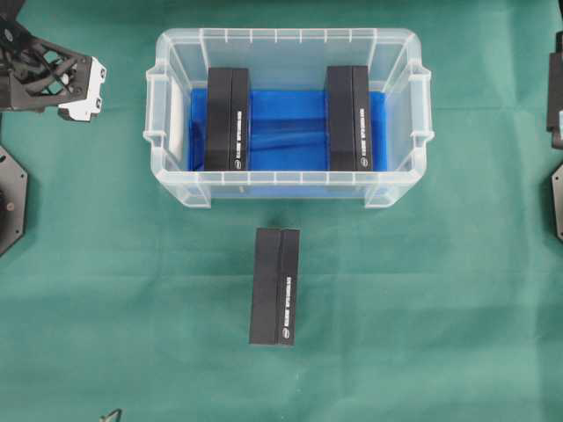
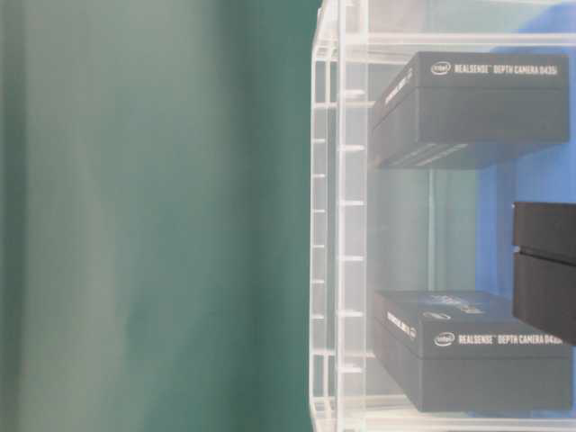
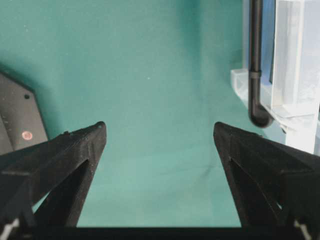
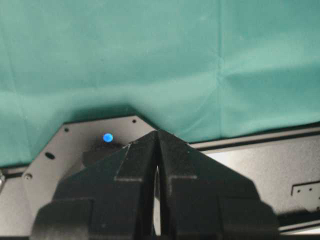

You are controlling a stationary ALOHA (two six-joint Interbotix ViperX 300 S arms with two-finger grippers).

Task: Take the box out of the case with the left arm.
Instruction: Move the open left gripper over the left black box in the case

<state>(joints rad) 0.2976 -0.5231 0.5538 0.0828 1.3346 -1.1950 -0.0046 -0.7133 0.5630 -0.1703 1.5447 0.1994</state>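
The lattice-framed black left gripper [image 3: 160,135] hovers with fingers spread wide and empty, at nine o'clock from the clear plastic rectangular case [image 1: 286,180]. Two black rectangular boxes [image 1: 228,119] lie inside; a third [image 1: 274,287] lies on the green cloth [image 1: 132,308] at six o'clock. The all-black right gripper [image 4: 157,145] has its fingers pressed together.

overhead view: the black lattice-framed left gripper with white blocks [image 1: 75,83] is cut by the left edge, fingertips not discernible, and the black right arm [image 1: 555,88] is only a sliver at the right edge. table-level view: the large clear plastic case [image 2: 337,225] is cropped top, bottom and right, and a black rectangular box [image 2: 545,265] runs off the right edge. the small white print on the black box lying outside the case [image 1: 274,287] is too small to read.
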